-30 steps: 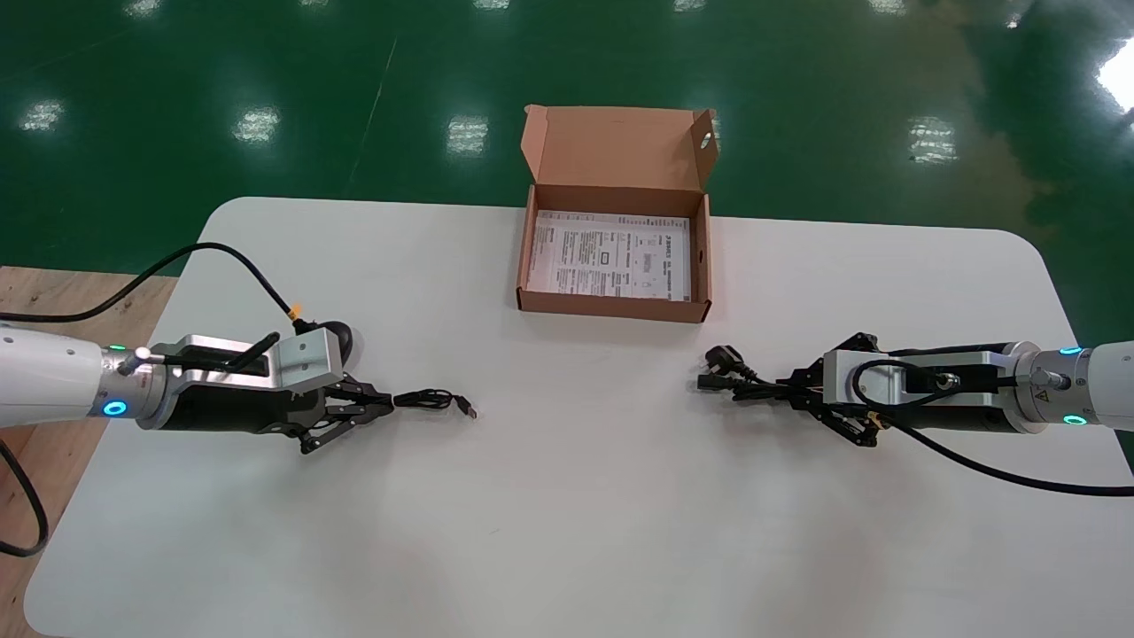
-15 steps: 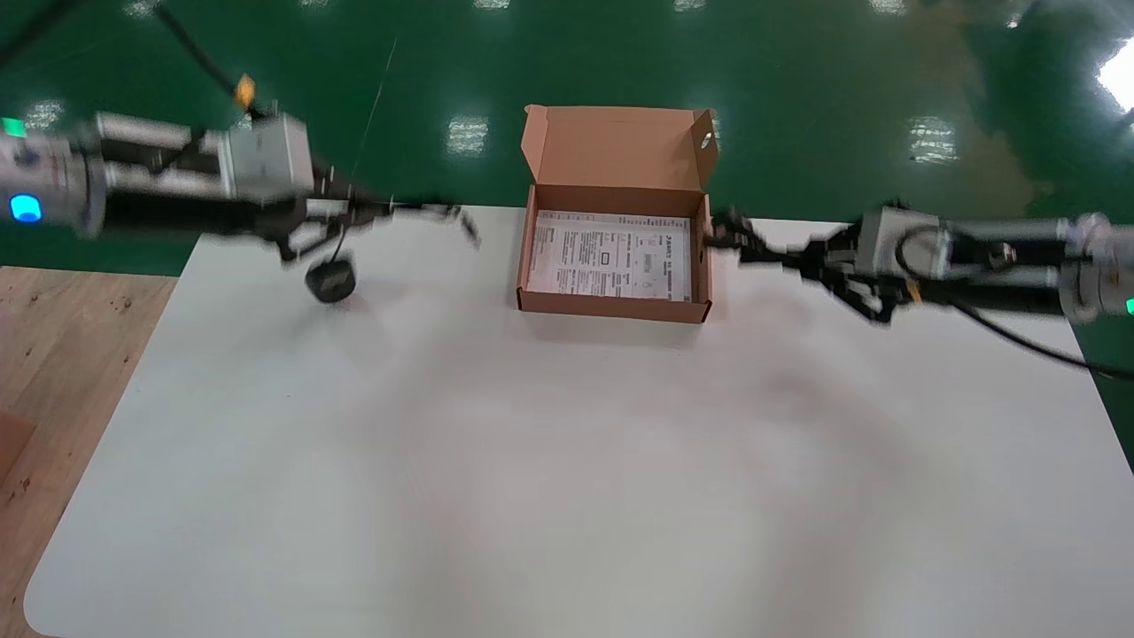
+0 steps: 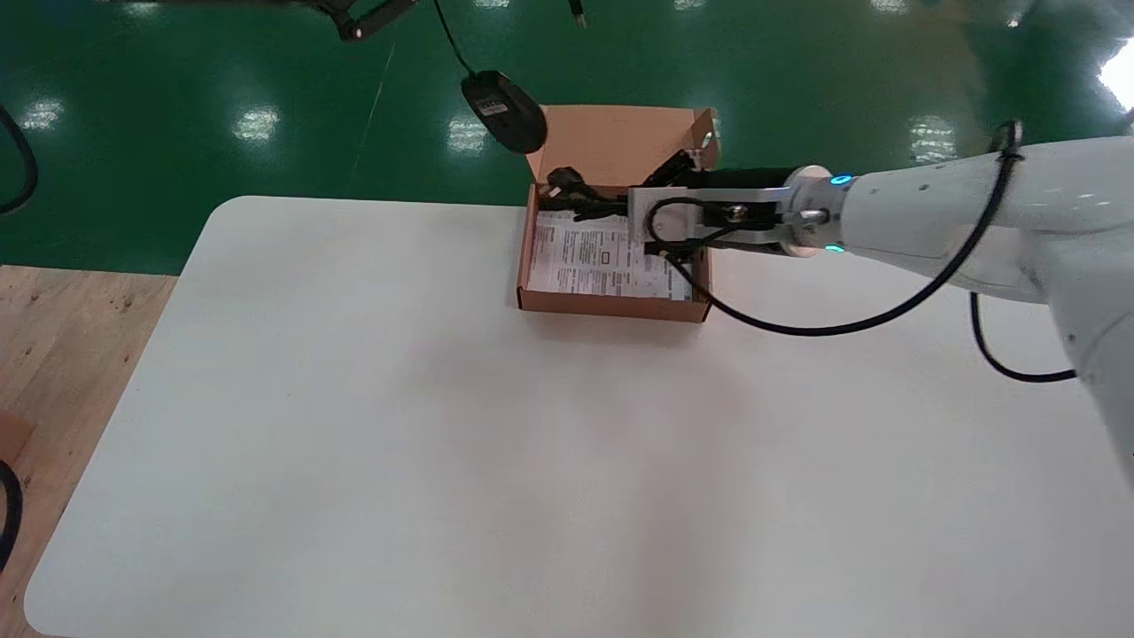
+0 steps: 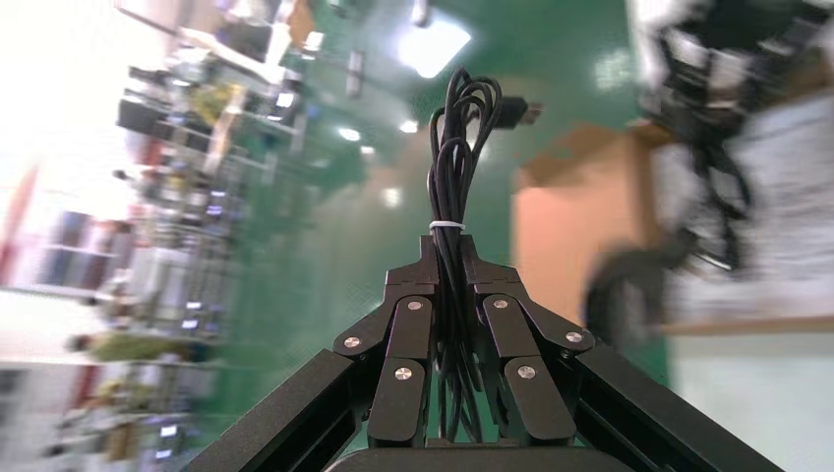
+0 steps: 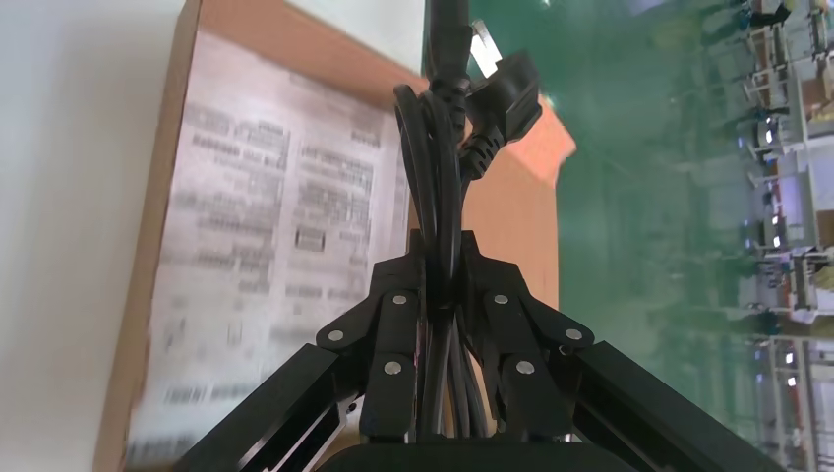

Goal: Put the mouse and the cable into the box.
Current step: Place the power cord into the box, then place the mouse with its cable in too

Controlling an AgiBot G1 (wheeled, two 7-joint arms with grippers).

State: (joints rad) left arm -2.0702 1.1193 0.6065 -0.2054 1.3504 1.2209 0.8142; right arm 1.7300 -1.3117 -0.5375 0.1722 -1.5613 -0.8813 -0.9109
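Presently, the black coiled power cable (image 5: 445, 138) with a moulded plug is found pinched between the pressed-together jaws of the right gripper (image 5: 440, 258). That gripper is held over the open brown cardboard box (image 3: 611, 307), which stands at the middle of the far edge of the white table (image 3: 443, 461). The plug end is seen above the box's far-left inner corner, over the printed paper sheet (image 3: 589, 259) lining the bottom.

The black computer mouse (image 3: 503, 112) is suspended in the air, just off the box's far-left corner and beyond the table's far edge. Its thin black cord (image 4: 454, 167), tied in a bundle, is clamped in the closed jaws of the left gripper (image 4: 454, 264), which is raised high above that edge.

The power cable is judged moderately stiff and springy. A hold at mid-coil, as taken, is considered sound, though the loops may be expected to spread on release. The mouse is judged light, hard-shelled and smooth. Hung by a limp cord, it is liable to swing, and the cord's joint is loaded. It is advised that the body be lowered into the box first.
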